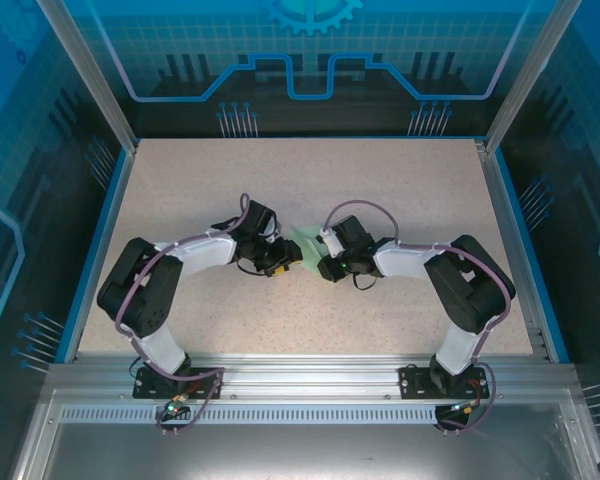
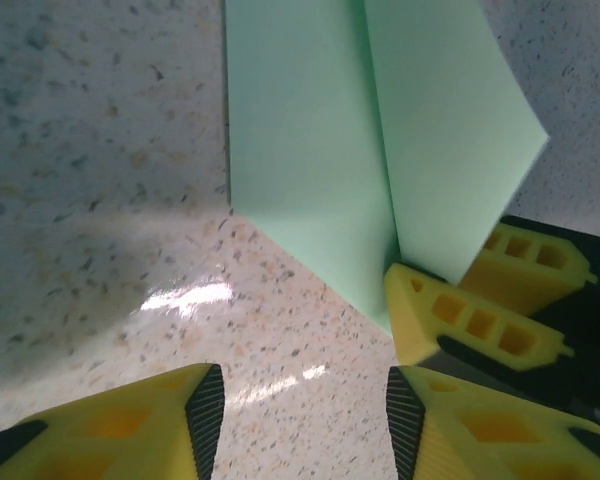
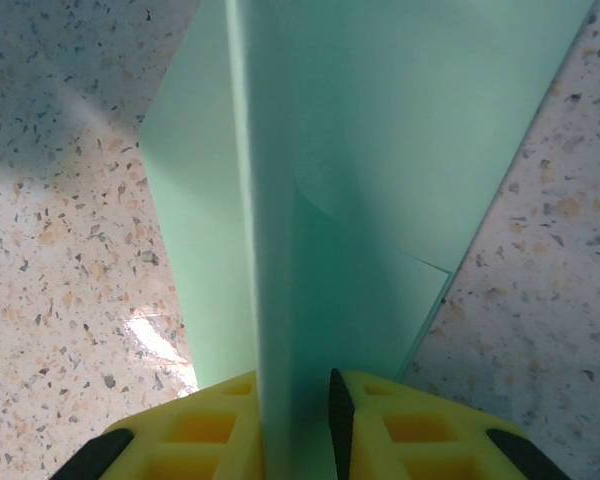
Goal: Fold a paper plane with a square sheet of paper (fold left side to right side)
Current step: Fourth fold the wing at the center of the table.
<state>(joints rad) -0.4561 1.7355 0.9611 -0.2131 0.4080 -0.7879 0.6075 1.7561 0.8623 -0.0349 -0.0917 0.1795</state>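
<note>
**Count.** One sheet of paper [image 1: 305, 243], pale mint green and partly folded. Two arms. Two hands, each with two yellow fingers with black pads.

**Right hand** [image 3: 295, 385]. Clamped on the sheet. Its fingers press from both sides on a raised fold that stands upright between them. The rest of the sheet lies ahead of this hand, spreading to either side of the fold.

**Left hand** [image 2: 298, 385]. Fingers apart, with nothing between them but the bare speckled bench [image 2: 100, 150]. The sheet lies just ahead of this hand, clear of its fingers. Ahead and to its right, the right hand's two fingers grip the sheet's near edge, where one flap lifts off the bench.

**Position.** From above, the sheet sits between the two hands at mid-bench. The left arm [image 1: 195, 250] and right arm [image 1: 410, 258] both bend inward toward it.
</note>
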